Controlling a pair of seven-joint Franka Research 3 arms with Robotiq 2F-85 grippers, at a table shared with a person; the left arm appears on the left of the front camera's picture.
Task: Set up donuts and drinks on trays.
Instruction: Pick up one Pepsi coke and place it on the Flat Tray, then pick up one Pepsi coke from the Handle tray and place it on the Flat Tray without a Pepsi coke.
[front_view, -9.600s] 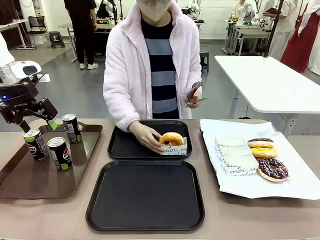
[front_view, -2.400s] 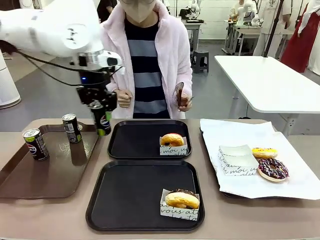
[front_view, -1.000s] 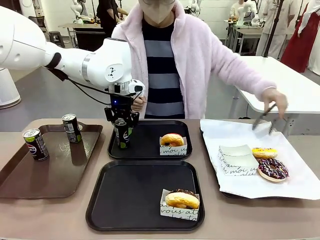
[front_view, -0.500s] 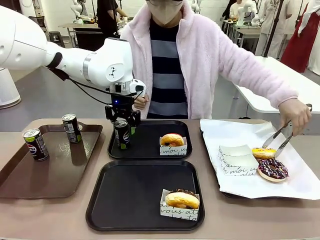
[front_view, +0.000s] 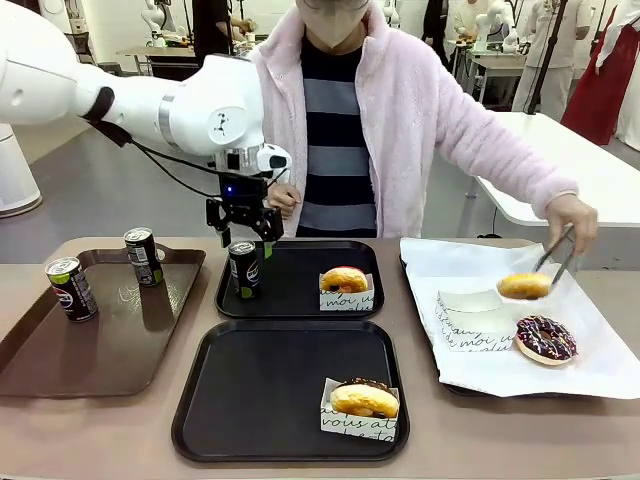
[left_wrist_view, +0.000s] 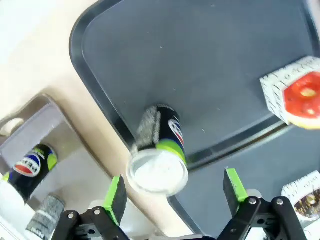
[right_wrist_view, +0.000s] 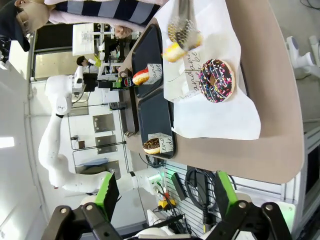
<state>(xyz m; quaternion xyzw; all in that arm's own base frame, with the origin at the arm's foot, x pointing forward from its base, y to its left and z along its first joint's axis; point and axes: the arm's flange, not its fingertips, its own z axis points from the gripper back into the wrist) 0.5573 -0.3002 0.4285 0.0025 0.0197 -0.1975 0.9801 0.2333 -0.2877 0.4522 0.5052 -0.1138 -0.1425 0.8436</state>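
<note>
A can is sitting on the far tray beneath my open left pincer, the near tray seemingly awaiting one.

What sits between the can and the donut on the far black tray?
Nothing: only bare tray separates the can from the donut, as the front and left wrist views show.

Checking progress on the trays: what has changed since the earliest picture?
The left gripper carried one can from the brown tray to the far black tray and let go. A sleeved donut arrived on the near tray. The person's tongs lifted a glazed donut. The other two cans and the far tray's donut stayed.
</note>
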